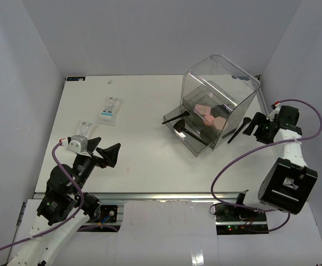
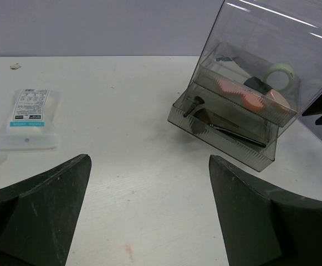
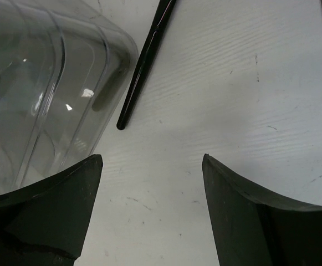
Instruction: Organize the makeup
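- Nearest, over the near left part of the table [image 1: 149,166]: left gripper [image 1: 108,154], jaws spread wide. Pinches nothing; hangs above bare tabletop, apart from every item.
- Just beyond, towards the left edge: flat white printed packet [image 1: 86,128], partly hidden behind the left wrist in the top view.
- Across at the right edge: right gripper [image 3: 151,166], low over the table, jaws apart, nothing between them. Sits just beside the right wall of the clear box [image 1: 219,102].
- Ahead of those fingers: thin black brush [image 3: 144,61], flat on the table along the box's rounded corner. Points its near tip towards the gap between the jaws, untouched.
- Towards the middle of the table: the box's drawer [image 1: 191,138], pulled out and open. Holds a slim brush [image 2: 235,134] lying flat, plus a darker brush head, too murky to name.
- At the drawer's left side: black brush [image 1: 176,117], sticking out over the tabletop.
- Farther up the left side: second white packet [image 1: 110,110], label up, lying flat, apart from the first.
- Inside the box, above the drawer, towards the far right corner: pink sponge blocks [image 1: 208,113], with a round pale green piece [image 2: 280,77] just beside them.
- Farthest, near the far edge: small white scrap [image 1: 111,81].
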